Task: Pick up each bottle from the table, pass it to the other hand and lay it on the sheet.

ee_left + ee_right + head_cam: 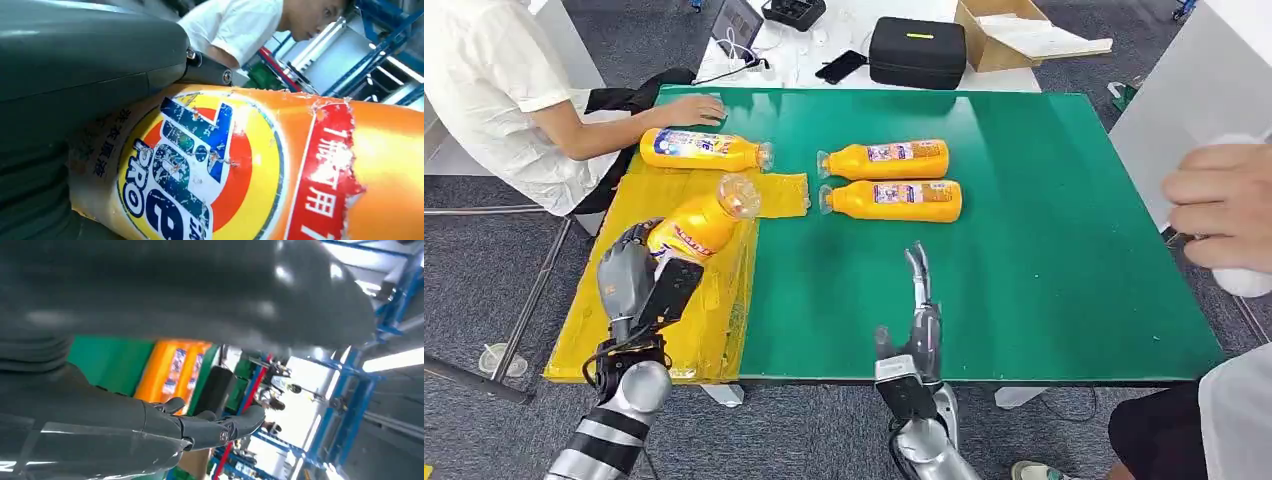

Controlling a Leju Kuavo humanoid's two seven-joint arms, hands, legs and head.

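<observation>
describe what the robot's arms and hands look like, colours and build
Both arms are silver metal with dark bands at the joints. The left robot hand has a grey ribbed cover, darker fingers, a black block at the wrist and thin black cables beneath it. The right robot hand is slim and grey, with long dark fingers, a thick glossy grey thumb and a black wrist housing bearing a small pale panel.

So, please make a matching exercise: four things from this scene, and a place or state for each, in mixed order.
Things:
1. left hand
2. right hand
3. black case
4. yellow sheet

States:
a. holds nothing, fingers straight
b. on the white table behind
c. grips an orange bottle
d. covers the green table's left edge

Pairs: 1-c, 2-a, 3-b, 4-d
</observation>
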